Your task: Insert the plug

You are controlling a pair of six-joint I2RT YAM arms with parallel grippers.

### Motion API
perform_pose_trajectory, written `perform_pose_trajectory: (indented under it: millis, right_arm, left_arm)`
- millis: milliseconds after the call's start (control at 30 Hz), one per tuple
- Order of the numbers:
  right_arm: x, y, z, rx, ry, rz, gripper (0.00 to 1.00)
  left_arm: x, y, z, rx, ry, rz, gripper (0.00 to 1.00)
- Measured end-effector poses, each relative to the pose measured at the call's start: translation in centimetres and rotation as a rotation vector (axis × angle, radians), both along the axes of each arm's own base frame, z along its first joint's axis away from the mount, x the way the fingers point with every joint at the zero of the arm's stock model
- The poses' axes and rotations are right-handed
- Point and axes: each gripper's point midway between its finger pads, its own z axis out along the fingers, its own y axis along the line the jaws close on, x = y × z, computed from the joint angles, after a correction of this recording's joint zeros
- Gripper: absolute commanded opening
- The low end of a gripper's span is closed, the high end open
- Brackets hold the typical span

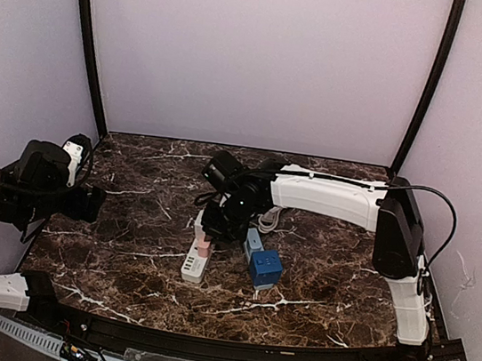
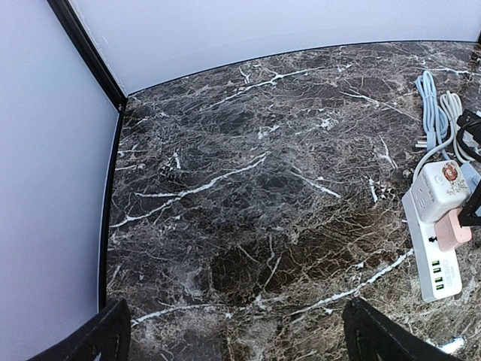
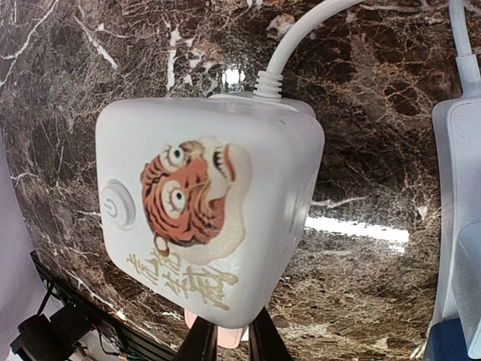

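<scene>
Now | right claw (image 3: pixel 225 342): shut against pink plug (image 2: pixel 453 229) | left claw (image 2: pixel 237 338): wide open, empty

I press my shut claw against the pink plug (image 1: pixel 203 244) upright on the middle of the white strip (image 1: pixel 194 266), which lies flat, its tiger-stickered end farthest from me.

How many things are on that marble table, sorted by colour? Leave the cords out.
white power strip: 1
pink plug: 1
blue cube adapter: 1
pale grey strip: 1
Total: 4
</scene>
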Motion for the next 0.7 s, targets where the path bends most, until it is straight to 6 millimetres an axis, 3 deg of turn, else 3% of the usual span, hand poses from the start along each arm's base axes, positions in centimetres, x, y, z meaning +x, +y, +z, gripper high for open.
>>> perform_pose_trajectory:
  millis: [167, 467, 700]
  right_arm:
    - [0.0, 0.0, 0.1, -0.001, -0.005, 0.008, 0.16]
    - [0.1, -1.0, 0.6, -0.040, -0.029, 0.023, 0.28]
    - [0.4, -1.5, 5.6, 0.019, -0.108, 0.023, 0.33]
  left_arm:
    - [0.0, 0.0, 0.0, 0.000, 0.000, 0.000, 0.99]
    - [0.0, 0.0, 0.0, 0.000, 0.000, 0.000, 0.99]
    - [0.0, 0.0, 0.0, 0.000, 0.000, 0.000, 0.99]
